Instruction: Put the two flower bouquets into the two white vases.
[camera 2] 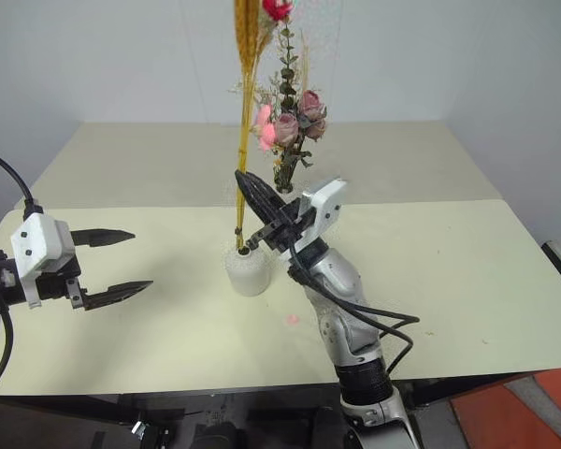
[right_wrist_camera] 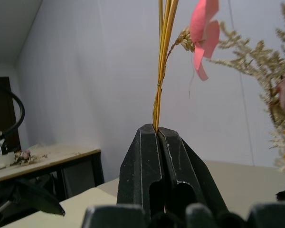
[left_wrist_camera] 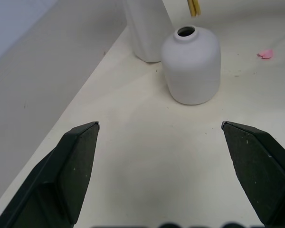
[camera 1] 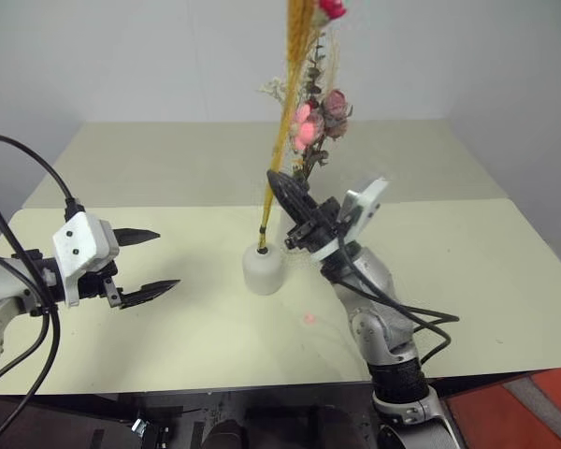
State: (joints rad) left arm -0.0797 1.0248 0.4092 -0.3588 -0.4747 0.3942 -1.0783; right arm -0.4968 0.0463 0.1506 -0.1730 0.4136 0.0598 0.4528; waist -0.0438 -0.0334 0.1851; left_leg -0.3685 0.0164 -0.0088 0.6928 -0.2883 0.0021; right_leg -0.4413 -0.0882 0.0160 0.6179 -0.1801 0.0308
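Yellow-orange wheat stalks [camera 1: 285, 131] are pinched between the fully closed fingers of the right gripper [camera 2: 248, 245], low on the stems, with the heads rising out of the top centre of the head views. The cut ends hang directly over the small top hole of the squat white vase [camera 1: 263, 268], centre of frame; the left wrist view shows the tips just above the mouth and not yet inside.

Judgement on the step in hand: the hole is narrow, so the stems should be kept close to vertical and lowered straight, with release only once the ends are well down inside. A slanted entry could catch the rim and tip the light vase.

Relative to the gripper, the squat vase sits immediately below and slightly left of the fingertips in the head views. The tall white vase [left_wrist_camera: 145, 28] stands close behind it, largely hidden in the head views by the arm; the rose bouquet [camera 2: 290, 126] rises above that spot, apparently already seated.

Left gripper [camera 1: 150, 264], left of frame, is wide open and empty, well apart from both vases.

A loose pink bit [camera 1: 309, 319] lies on the table [camera 1: 486, 281] in front of the squat vase.
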